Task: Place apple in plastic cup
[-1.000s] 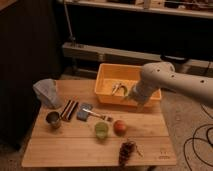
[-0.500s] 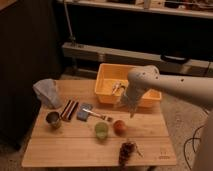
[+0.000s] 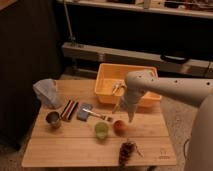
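Note:
The apple [image 3: 119, 126] is a small orange-red fruit lying on the wooden table [image 3: 75, 147], right of centre. The plastic cup [image 3: 101, 131] is light green and stands upright just left of the apple, almost touching it. My gripper [image 3: 131, 116] hangs down from the white arm [image 3: 165, 89], which reaches in from the right. The gripper is a little above and to the right of the apple, at the front edge of the yellow bin, and is not touching the apple. Nothing shows inside the cup.
A yellow bin [image 3: 107, 80] with a small item inside stands at the back. A dark grape bunch [image 3: 127, 149] lies near the front edge. A metal cup [image 3: 53, 120], a brown bar [image 3: 70, 109], a grey-blue pad [image 3: 84, 111] and a grey cloth [image 3: 46, 92] are on the left.
The arm has swung left and lowered, bringing the gripper from over the bin down toward the apple. The apple and the cup have not moved.

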Controlling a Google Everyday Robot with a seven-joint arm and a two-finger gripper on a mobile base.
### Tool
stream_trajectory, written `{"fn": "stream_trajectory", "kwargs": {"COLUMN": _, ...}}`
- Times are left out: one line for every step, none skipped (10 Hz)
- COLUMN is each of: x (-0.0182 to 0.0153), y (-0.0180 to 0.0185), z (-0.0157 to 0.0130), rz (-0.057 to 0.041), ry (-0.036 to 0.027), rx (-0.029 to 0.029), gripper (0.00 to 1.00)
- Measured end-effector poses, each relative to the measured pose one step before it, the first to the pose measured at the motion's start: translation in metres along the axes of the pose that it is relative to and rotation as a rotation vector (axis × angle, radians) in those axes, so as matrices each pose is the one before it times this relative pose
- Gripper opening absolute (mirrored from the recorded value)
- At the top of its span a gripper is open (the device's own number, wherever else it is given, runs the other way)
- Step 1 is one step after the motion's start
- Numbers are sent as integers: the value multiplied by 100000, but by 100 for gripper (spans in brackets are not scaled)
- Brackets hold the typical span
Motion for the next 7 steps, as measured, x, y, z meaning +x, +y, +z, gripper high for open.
{"fn": "stream_trajectory", "kwargs": {"x": 349, "y": -54, "z": 96, "rz": 206, "ry": 792, "rx": 130, "gripper": 65}}
{"fn": "stream_trajectory", "kwargs": {"x": 1104, "y": -229, "z": 805, "rz": 77, "ry": 2278, "rx": 968, "gripper": 65}}
{"fn": "stream_trajectory", "kwargs": {"x": 577, "y": -21, "z": 593, "rz": 9, "ry": 1046, "rx": 14, "gripper": 65}}
{"fn": "stream_trajectory", "kwargs": {"x": 221, "y": -171, "z": 583, "rz": 311, "ry": 804, "rx": 66, "gripper": 65}}
{"fn": "stream_trajectory", "kwargs": {"x": 116, "y": -126, "z": 531, "rz": 229, "ry": 738, "rx": 42, "gripper": 65}}
{"fn": "stream_trajectory", "kwargs": {"x": 54, "y": -71, "z": 420, "rz": 132, "ry": 499, "rx": 72, "gripper": 65}}
{"fn": "stream_trajectory", "kwargs": {"x": -60, "y": -283, "z": 343, "rz": 337, "ry": 346, "rx": 301, "gripper": 65}}
